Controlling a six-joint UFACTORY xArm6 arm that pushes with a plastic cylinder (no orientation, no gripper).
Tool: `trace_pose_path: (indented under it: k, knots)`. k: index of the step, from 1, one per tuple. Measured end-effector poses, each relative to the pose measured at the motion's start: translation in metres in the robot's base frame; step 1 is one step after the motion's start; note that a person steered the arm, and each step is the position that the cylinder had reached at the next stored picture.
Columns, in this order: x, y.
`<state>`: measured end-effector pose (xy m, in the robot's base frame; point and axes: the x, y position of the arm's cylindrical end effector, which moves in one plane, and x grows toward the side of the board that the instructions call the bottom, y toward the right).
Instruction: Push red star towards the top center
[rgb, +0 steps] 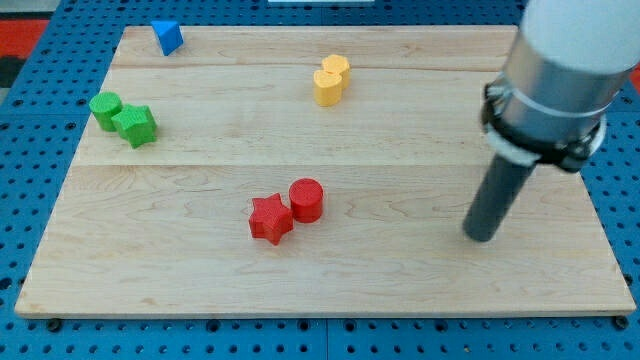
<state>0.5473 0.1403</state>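
The red star (270, 219) lies on the wooden board (200, 270) a little below centre. A red cylinder (306, 199) touches it on its upper right. My tip (481, 236) is on the board at the view's right, far to the right of the red star and slightly lower, touching no block. The rod rises up and to the right into the grey arm.
Two yellow blocks (330, 80) sit together near the top centre. A green cylinder (105, 108) and a green star (136, 126) sit together at the left. A blue block (167, 37) lies at the top left edge.
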Motion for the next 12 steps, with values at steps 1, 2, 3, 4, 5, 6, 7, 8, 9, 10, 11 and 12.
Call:
trace_pose_path:
  k: [1, 2, 3, 4, 5, 6, 7, 8, 9, 10, 11, 12]
  knots:
    - [0.021, -0.072]
    - [0.030, -0.162]
    - [0.001, -0.184]
    - [-0.031, -0.204]
    - [-0.059, -0.224]
    - [-0.079, -0.252]
    - [-0.103, -0.278]
    - [-0.136, -0.282]
    - [-0.164, -0.255]
    - [-0.150, -0.236]
    - [-0.143, -0.216]
    - [-0.175, -0.222]
